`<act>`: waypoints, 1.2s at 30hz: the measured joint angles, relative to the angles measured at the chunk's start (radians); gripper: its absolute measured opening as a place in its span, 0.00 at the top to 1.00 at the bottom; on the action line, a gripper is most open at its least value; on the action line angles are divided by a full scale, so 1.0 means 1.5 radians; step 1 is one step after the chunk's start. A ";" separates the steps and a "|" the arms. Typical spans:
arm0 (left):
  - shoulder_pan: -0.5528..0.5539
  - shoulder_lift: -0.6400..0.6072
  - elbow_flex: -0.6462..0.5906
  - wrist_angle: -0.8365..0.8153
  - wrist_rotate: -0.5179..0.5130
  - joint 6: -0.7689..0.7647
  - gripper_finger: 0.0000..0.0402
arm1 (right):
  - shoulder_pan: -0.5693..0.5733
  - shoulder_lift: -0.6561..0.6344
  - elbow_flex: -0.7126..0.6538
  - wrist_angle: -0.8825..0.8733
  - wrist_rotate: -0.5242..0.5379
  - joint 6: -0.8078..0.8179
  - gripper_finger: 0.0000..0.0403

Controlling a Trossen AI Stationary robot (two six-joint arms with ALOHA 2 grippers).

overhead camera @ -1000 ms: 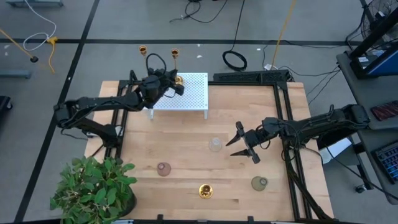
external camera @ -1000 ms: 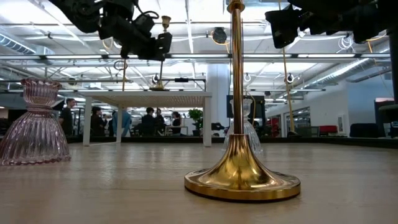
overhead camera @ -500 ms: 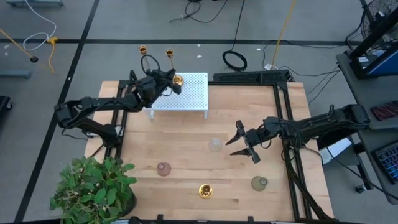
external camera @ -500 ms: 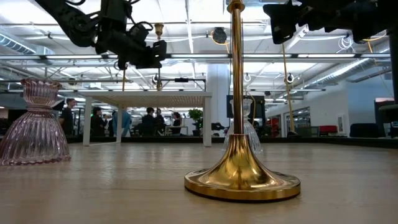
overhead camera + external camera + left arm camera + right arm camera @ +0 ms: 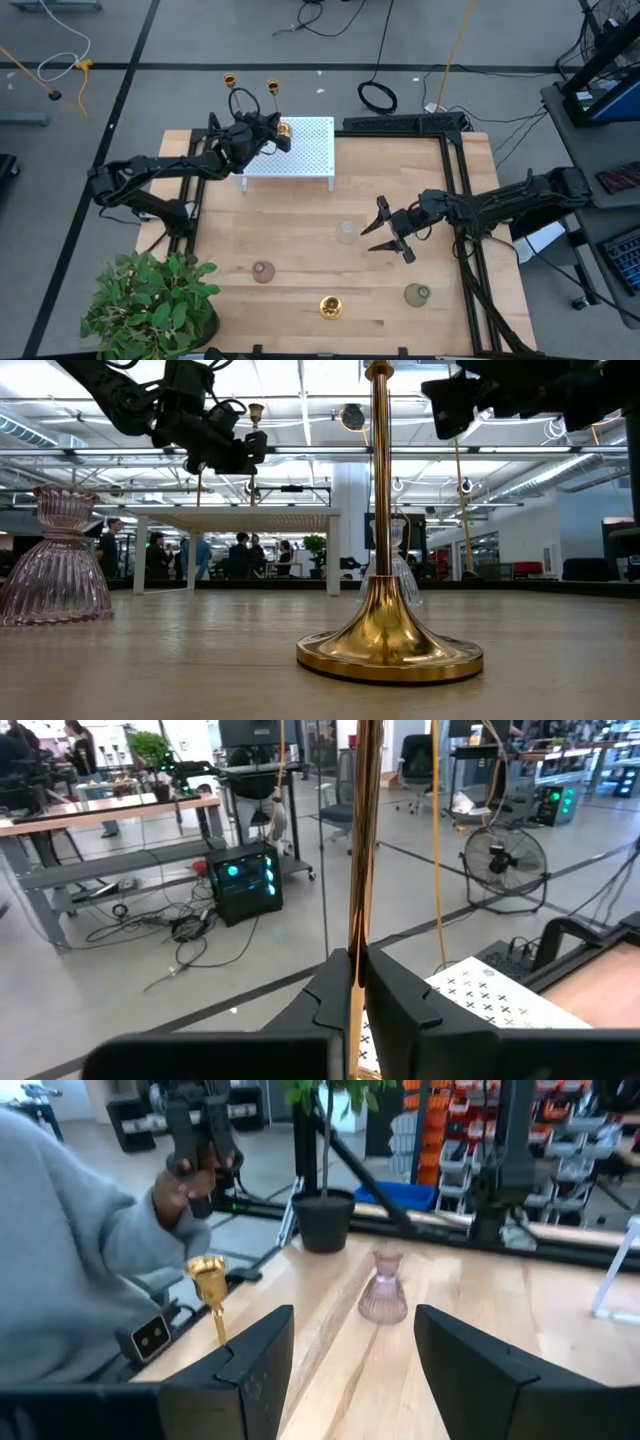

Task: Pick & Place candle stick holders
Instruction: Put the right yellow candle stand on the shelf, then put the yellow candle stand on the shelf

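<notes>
Gold metal is showing between the dark fingers (image 5: 335, 1005) of the left end effector (image 5: 272, 128): the left wrist view has a thin gold stem (image 5: 362, 870) running straight up between them, so this end effector is clenching one candle stick holder (image 5: 284, 128) by its stem. In the high view its flared base is sitting at about the 12 o'clock edge of the white perforated stand (image 5: 310, 150), which occupies the 12 o'clock part of the wooden bench (image 5: 300, 250). Whether the base is already touching the stand cannot be told.

Two gold cups are appearing just beyond the bench's 12 o'clock edge, the tops of the held candle stick holder and of another one standing on the stand. A third, tall gold one (image 5: 330, 307) is standing upright at 6 o'clock on the bench, untouched; it is filling the middle of the low view (image 5: 385, 630).

The right end effector (image 5: 385, 232) is hovering around 3 o'clock of the bench centre, fingers spread and holding nothing, next to a clear glass holder (image 5: 346, 233). A pink ribbed glass holder (image 5: 263, 271) and an olive glass holder (image 5: 417, 294) are resting nearer the 6 o'clock side.

By this layout, one placement is looking under way and at least the 6 o'clock gold piece is remaining to be moved.
</notes>
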 joint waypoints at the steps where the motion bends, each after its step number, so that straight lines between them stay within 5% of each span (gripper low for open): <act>1: 0.000 0.000 0.000 -0.003 -0.006 0.000 0.92 | 0.002 0.011 0.000 0.003 -0.001 0.001 0.50; 10: 0.004 -0.001 0.000 -0.019 -0.012 -0.013 0.90 | 0.044 0.159 0.000 0.134 -0.011 0.038 0.50; 18: 0.003 -0.001 0.000 -0.033 0.008 -0.020 0.79 | 0.057 0.277 0.014 0.305 -0.120 0.070 0.50; 28: -0.051 -0.007 0.000 -0.097 -0.074 -0.048 0.61 | 0.059 0.381 0.076 0.304 -0.161 0.117 0.50; 36: -0.128 -0.007 0.000 -0.111 -0.126 -0.034 0.57 | 0.063 0.450 0.121 0.299 -0.160 0.122 0.50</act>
